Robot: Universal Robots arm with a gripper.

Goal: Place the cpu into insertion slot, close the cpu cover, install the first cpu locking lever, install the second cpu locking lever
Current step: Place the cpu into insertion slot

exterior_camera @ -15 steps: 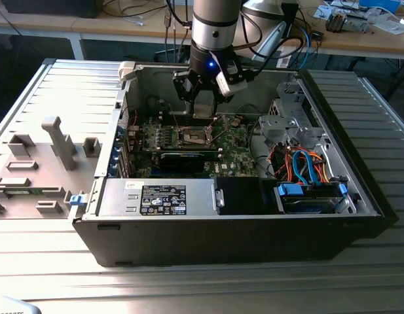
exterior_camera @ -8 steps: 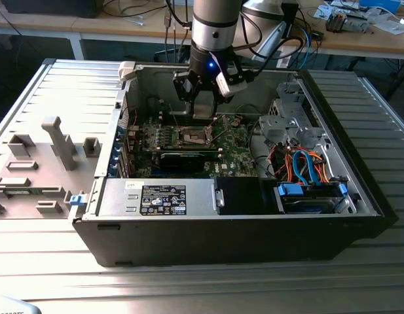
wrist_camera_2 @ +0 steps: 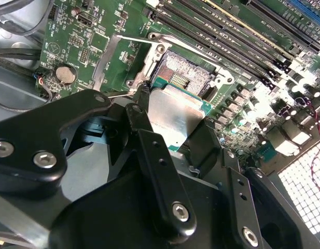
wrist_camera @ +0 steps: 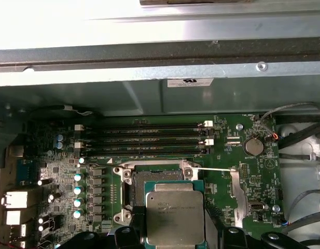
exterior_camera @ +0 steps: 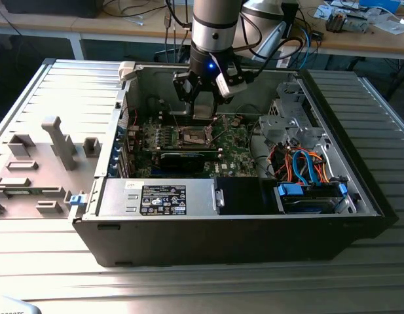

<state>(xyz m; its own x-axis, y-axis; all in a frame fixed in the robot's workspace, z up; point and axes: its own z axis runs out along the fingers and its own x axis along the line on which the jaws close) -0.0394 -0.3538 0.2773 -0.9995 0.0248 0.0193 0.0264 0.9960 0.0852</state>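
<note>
The gripper [wrist_camera_2: 174, 124] is clamping the cpu [wrist_camera_2: 176, 111] by two opposite edges, one black finger [wrist_camera_2: 140, 110] pressing on each side and the dull metal top facing the wrist cameras. In the exterior view the arm is reaching down into the open computer case [exterior_camera: 359, 196], and the insertion slot [exterior_camera: 194, 136] is lying at about six o'clock from the gripper, close beneath it on the green motherboard [exterior_camera: 238, 154].

In the first wrist view the chip is overlapping the near part of the slot, leaving the far band of contacts showing. Its sides are running nearly parallel to the silver rim, so I judge the remaining gap to be a short slide toward the memory slots [wrist_camera: 144, 140] plus a descent. Whether the chip is touching the rim yet, I cannot tell.

A thin wire locking lever [wrist_camera: 217, 169] is lying released beside the socket. The silver plate [wrist_camera: 236, 194] next to it is probably the cpu cover swung open.
</note>
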